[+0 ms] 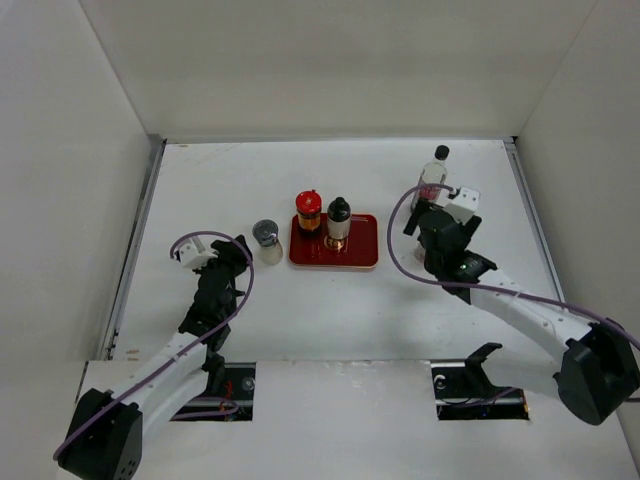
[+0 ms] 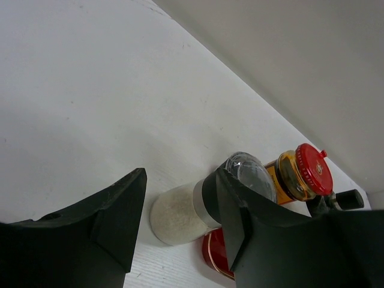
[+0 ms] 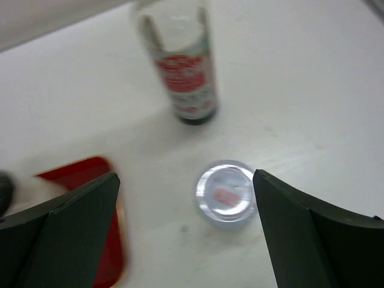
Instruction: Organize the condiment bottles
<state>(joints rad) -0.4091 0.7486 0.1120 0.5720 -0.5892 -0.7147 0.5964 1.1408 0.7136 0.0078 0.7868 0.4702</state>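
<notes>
Right gripper wide open, left gripper beside shaker

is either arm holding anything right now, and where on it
Left gripper: jaws part open just short of the grey-lidded shaker, holding nothing. Right gripper: open above the pale-lidded jar, holding nothing.

Red tray, red-capped amber jar, clear bottle with red-white label, white table

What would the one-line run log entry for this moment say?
tray: red-capped jar, dark bottle | left gripper: at shaker | right gripper: open above pale-lidded jar | tall bottle: off tray
</notes>
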